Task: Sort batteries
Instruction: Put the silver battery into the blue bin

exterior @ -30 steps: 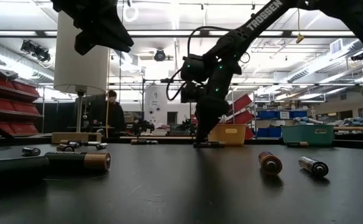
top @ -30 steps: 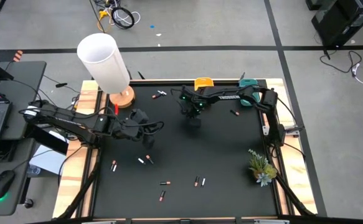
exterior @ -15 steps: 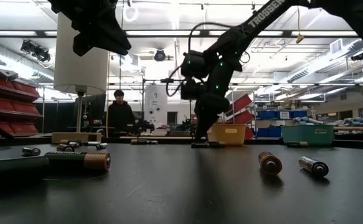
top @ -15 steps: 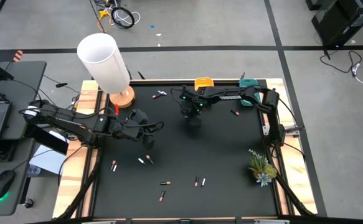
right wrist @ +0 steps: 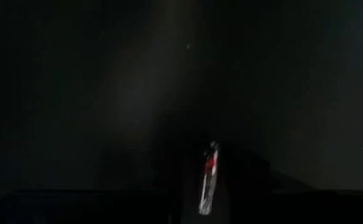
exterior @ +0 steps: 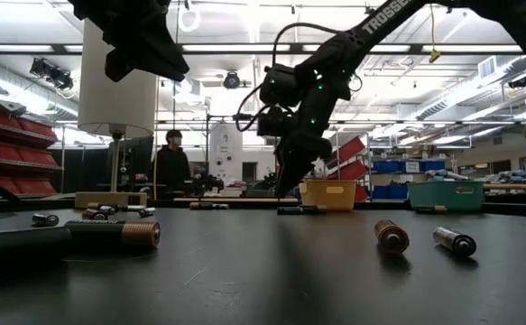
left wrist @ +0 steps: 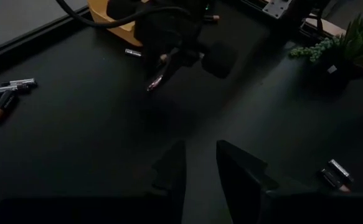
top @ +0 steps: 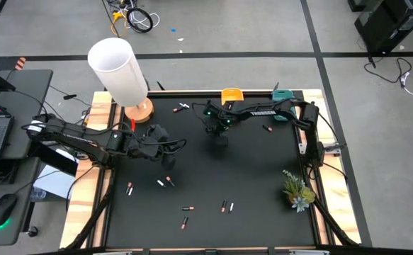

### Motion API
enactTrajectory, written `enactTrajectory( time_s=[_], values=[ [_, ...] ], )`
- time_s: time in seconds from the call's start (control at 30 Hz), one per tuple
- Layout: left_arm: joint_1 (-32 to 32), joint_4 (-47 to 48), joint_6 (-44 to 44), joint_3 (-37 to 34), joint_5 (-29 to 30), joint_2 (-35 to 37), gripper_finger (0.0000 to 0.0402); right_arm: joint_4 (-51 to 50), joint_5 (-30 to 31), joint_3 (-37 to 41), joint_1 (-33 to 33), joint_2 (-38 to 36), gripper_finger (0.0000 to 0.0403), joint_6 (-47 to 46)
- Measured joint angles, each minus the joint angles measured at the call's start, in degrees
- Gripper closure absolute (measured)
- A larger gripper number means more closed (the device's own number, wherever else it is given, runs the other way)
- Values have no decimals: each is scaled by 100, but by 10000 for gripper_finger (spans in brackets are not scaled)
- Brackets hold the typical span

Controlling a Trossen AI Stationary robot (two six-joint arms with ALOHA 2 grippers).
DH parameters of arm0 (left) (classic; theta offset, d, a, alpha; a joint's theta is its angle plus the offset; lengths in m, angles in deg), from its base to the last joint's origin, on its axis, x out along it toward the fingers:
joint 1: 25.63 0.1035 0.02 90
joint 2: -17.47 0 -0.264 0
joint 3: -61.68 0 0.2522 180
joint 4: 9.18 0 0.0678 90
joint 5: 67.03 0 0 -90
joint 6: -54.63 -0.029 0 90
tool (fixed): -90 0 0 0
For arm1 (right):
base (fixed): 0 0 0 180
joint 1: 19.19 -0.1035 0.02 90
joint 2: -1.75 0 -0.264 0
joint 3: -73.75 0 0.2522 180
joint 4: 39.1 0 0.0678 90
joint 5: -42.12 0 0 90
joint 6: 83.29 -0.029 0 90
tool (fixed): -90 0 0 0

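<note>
Right now the right gripper [top: 217, 127] hangs above the black tabletop [top: 249, 177] near its far edge, pinching a small silver-and-red battery [right wrist: 207, 177] between its fingers; the wrist views show the cell clear of the surface. Other batteries [top: 226, 207] lie scattered toward the near edge, with a few more [top: 181, 108] close to the far edge by the lamp [top: 119, 71]. A yellow tray [top: 232, 94] and a teal tray [top: 283, 96] sit on the far edge. Over the left side, the left gripper [top: 165, 146] hovers with its fingers a narrow gap apart, holding nothing.
</note>
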Motion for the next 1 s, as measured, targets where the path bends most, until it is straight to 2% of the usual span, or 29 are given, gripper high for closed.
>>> enactTrajectory(
  time_s=[0.53,0.63,0.83,1.0],
  values=[
    [0,35,-13,0,-9,0,300,606,18,751,4,-17,302,-49],
    [0,37,-13,0,-9,0,300,627,91,800,4,-26,320,-28],
    [0,37,-11,0,-9,0,300,565,149,827,-40,-33,385,-1],
    [0,39,-18,0,-9,0,300,557,215,827,-150,-39,385,-4]
  ],
)
